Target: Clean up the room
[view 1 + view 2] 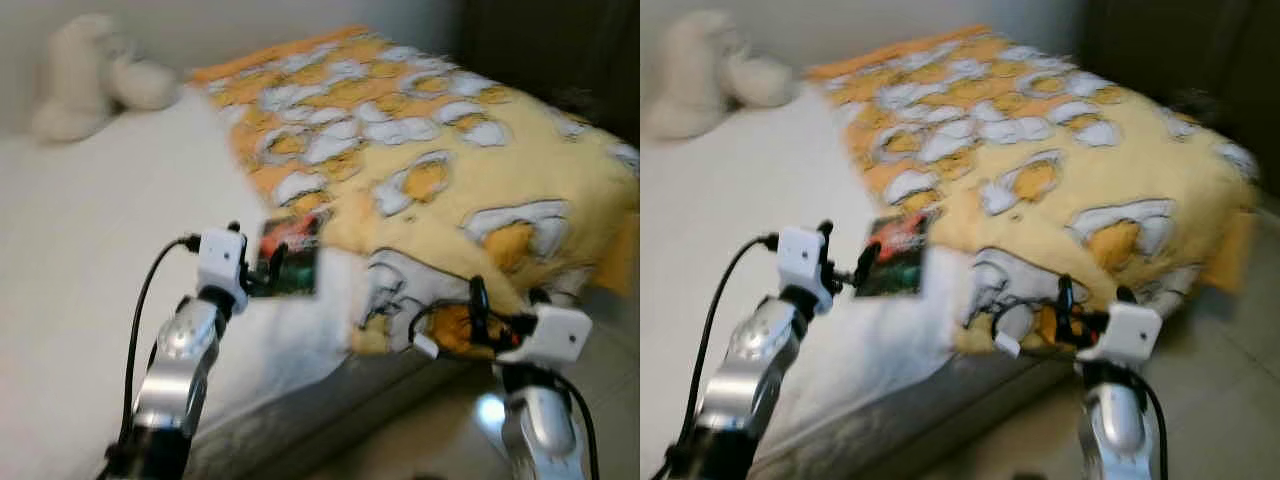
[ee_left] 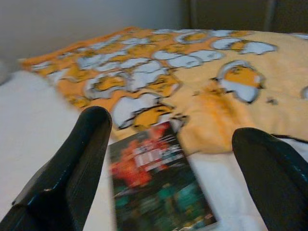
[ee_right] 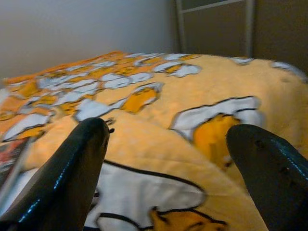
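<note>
Just ahead of your left pincer (image 2: 168,159), spread empty: book (image 2: 156,185) unlifted on bed (image 1: 90,250) | right pincer (image 3: 168,159) spread over blanket (image 3: 144,125) | tidying barely begun.

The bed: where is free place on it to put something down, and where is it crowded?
Free: the white sheet between the plush toy and the book. Crowded: the yellow blanket covers the right side, and both open grippers, left and right, hover near the front edge.

We see a white bed (image 1: 90,250) against a pale wall (image 1: 250,25) (dark cabinet (image 3: 226,29) far right), tiled floor (image 1: 1230,380) near right.
</note>
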Available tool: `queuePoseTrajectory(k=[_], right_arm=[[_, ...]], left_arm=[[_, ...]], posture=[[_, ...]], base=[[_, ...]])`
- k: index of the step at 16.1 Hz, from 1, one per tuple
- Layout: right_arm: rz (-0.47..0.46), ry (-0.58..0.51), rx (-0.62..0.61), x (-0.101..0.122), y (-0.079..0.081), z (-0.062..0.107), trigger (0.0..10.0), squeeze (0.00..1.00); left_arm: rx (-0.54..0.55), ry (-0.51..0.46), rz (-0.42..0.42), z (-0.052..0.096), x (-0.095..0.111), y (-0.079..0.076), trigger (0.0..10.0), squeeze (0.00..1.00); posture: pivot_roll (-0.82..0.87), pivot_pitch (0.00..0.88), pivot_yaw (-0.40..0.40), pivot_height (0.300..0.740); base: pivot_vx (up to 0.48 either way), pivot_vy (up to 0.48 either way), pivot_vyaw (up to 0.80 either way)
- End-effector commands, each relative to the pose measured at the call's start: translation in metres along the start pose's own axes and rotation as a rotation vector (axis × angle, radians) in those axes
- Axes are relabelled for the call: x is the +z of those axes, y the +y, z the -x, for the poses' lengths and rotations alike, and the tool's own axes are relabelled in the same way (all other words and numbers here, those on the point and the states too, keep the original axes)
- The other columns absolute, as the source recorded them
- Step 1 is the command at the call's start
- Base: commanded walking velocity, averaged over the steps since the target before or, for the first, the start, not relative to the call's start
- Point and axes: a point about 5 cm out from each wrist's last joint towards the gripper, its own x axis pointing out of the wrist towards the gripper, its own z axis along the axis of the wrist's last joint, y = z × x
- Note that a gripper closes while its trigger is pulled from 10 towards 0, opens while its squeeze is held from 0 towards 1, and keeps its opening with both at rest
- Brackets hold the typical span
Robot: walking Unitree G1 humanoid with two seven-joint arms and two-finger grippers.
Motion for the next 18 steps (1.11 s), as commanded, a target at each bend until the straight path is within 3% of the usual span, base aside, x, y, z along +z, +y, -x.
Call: queuePoseTrajectory(k=[1, 5, 9, 14, 18], right_arm=[[-0.002, -0.006, 0.014, 0.003, 0.003, -0.005, 10.0, 0.0], [-0.001, -0.009, 0.015, 0.002, 0.007, -0.015, 10.0, 0.0], [0.004, -0.003, 0.022, 0.001, 0.008, -0.016, 10.0, 0.0], [0.001, 0.002, 0.047, 0.002, 0.01, -0.015, 10.0, 0.0], [0.017, 0.032, 0.078, 0.0, 0.013, -0.01, 10.0, 0.0]], left_arm=[[0.025, 0.033, 0.006, 0.0, -0.005, 0.005, 10.0, 0.0], [0.003, 0.027, -0.009, -0.017, -0.001, 0.003, 10.0, 0.0], [-0.018, 0.028, -0.01, -0.025, 0.001, -0.001, 10.0, 0.0], [0.108, 0.119, -0.007, -0.042, -0.002, 0.026, 10.0, 0.0], [0.24, 0.176, 0.1, -0.048, -0.006, 0.049, 10.0, 0.0]], posture=[[-0.18, 0.0, 0.158, 0.74], [-0.18, 0.0, 0.181, 0.74], [-0.18, 0.0, 0.181, 0.74], [-0.17, 0.0, 0.175, 0.74], [-0.19, 0.0, 0.176, 0.74]], base=[[0.465, 0.0, 0.0], [0.476, 0.0, 0.0], [0.48, 0.0, 0.0], [0.053, 0.0, 0.0], [0.0, 0.0, 0.0]])
